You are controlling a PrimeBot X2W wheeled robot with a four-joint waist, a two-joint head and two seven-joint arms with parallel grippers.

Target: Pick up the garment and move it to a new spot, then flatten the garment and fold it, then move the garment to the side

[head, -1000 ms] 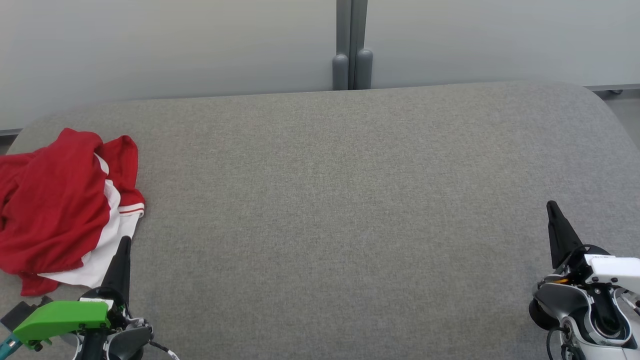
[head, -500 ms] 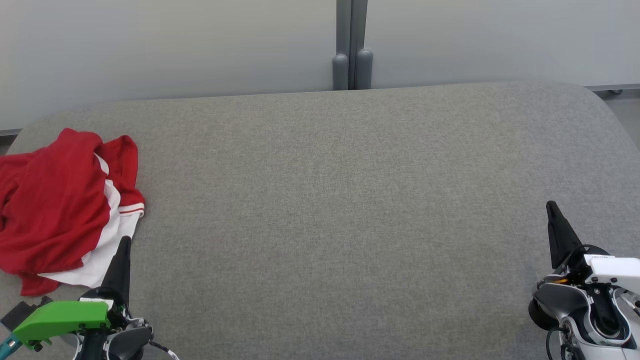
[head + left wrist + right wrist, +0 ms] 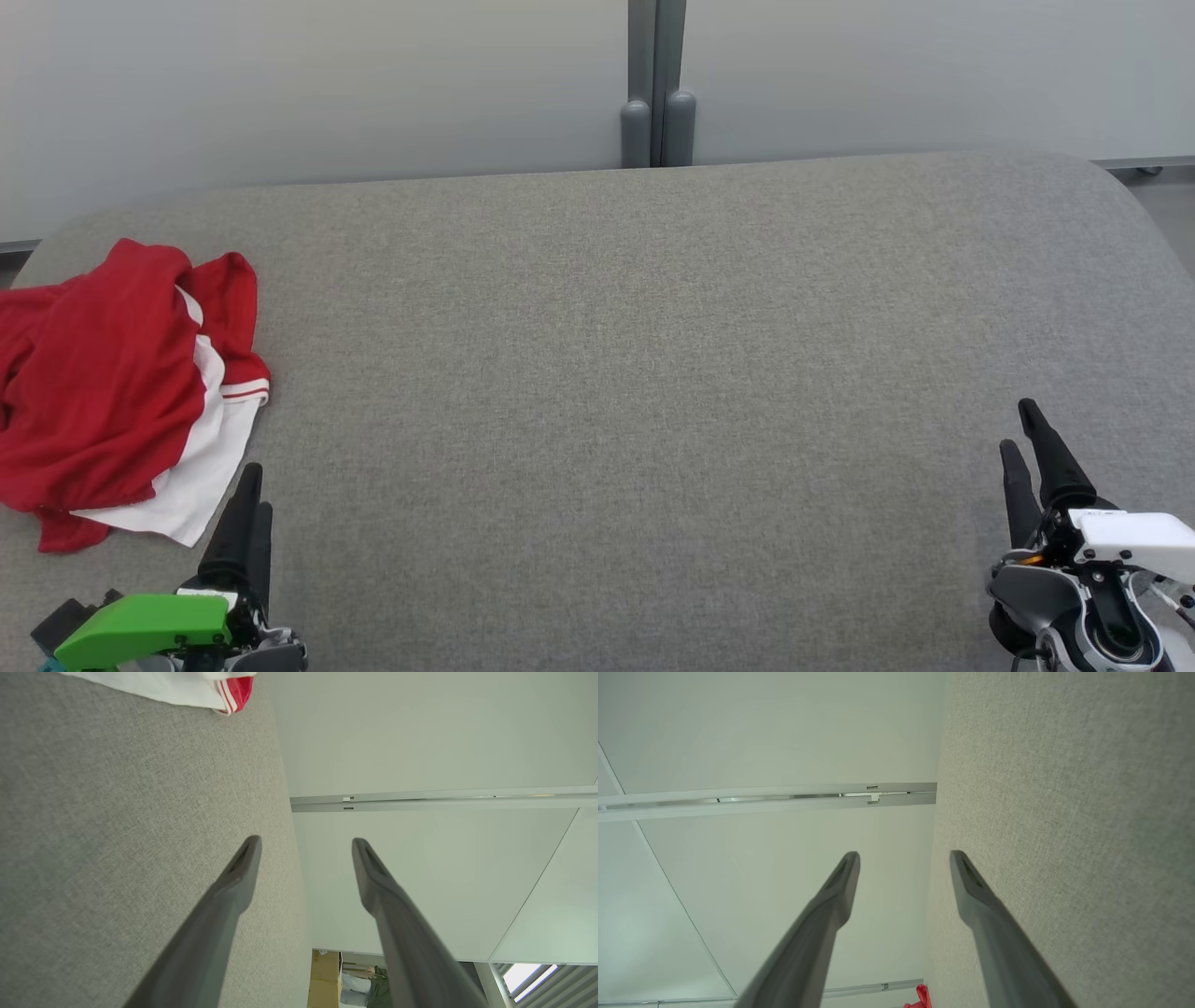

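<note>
The first step, the pickup, is in hand and not yet done: the red and white garment (image 3: 103,392) lies crumpled at the left end of the grey table (image 3: 653,373), untouched. The left gripper (image 3: 257,487) hovers over the table's near left edge, just beside the garment's white hem, fingers spread apart with nothing between them. The right gripper (image 3: 1017,427) sits at the table's near right corner, well apart from the cloth, also open and empty. The next move likely calls for the left gripper to lower onto a raised fold, pinch the cloth, then carry it toward the table's bare middle.
</note>
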